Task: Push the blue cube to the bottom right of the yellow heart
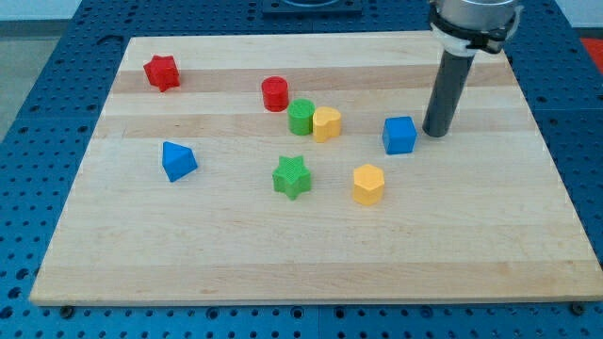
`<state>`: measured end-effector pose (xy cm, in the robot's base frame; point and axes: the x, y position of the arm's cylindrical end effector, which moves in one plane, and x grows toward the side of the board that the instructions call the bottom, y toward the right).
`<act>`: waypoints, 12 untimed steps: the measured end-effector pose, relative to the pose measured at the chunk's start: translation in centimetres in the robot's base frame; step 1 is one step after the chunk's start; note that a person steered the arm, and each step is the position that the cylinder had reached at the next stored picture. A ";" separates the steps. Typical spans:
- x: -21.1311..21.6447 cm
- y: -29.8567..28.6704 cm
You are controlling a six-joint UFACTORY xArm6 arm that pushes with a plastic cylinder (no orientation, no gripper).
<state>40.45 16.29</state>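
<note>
The blue cube (399, 135) sits on the wooden board right of centre. The yellow heart (327, 123) lies to its left, touching a green cylinder (301, 117). My tip (436, 133) rests on the board just to the right of the blue cube, a small gap apart from it. The dark rod rises from there toward the view's top right.
A red cylinder (275, 93) stands above the green one. A red star (162, 72) is at the top left, a blue triangular block (177, 160) at the left, a green star (292, 176) and a yellow hexagon (368, 184) below centre.
</note>
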 end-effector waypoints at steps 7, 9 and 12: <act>1.1 -4.0; 1.1 -9.7; 1.1 -9.5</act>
